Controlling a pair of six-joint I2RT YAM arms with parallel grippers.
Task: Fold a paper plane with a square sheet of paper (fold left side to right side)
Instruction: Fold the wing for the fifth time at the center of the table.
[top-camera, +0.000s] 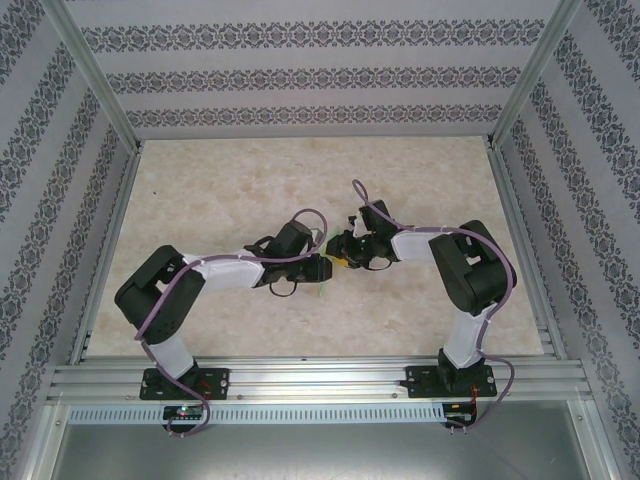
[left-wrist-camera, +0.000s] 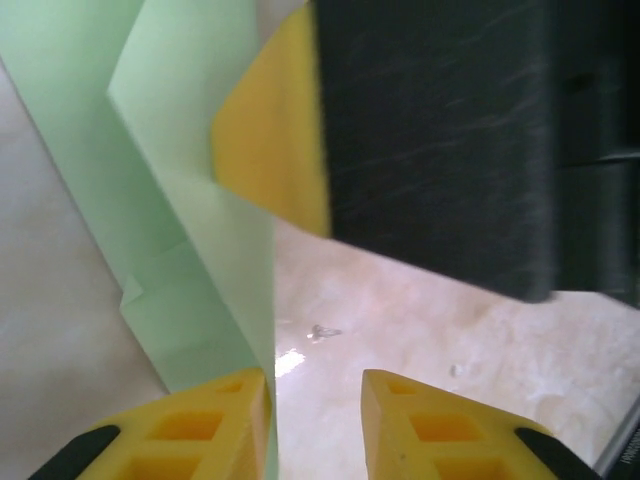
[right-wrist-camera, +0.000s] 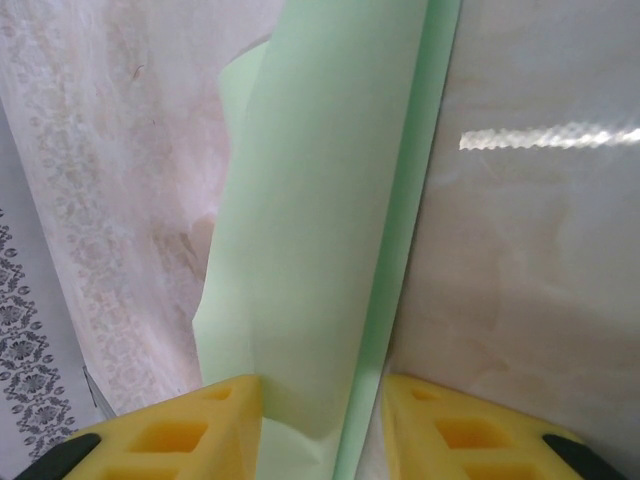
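The sheet of paper (right-wrist-camera: 320, 200) is pale mint green and folded into long layers. It runs up from between the fingers of my right gripper (right-wrist-camera: 322, 385), which is shut on it, with paper reaching both yellow pads. In the left wrist view the paper (left-wrist-camera: 170, 130) stands at the left, its edge against the inner face of the left finger (left-wrist-camera: 200, 420). My left gripper (left-wrist-camera: 315, 385) is open, with bare table showing in the gap. The right gripper's yellow finger (left-wrist-camera: 275, 130) and black body sit just ahead of it. From above, the left gripper (top-camera: 322, 266) and right gripper (top-camera: 345, 258) meet tip to tip mid-table.
The marble-patterned table (top-camera: 300, 180) stretches behind and to both sides of the arms. Aluminium rails (top-camera: 300, 375) edge the front, and posts (top-camera: 95, 75) with patterned walls enclose the sides and back.
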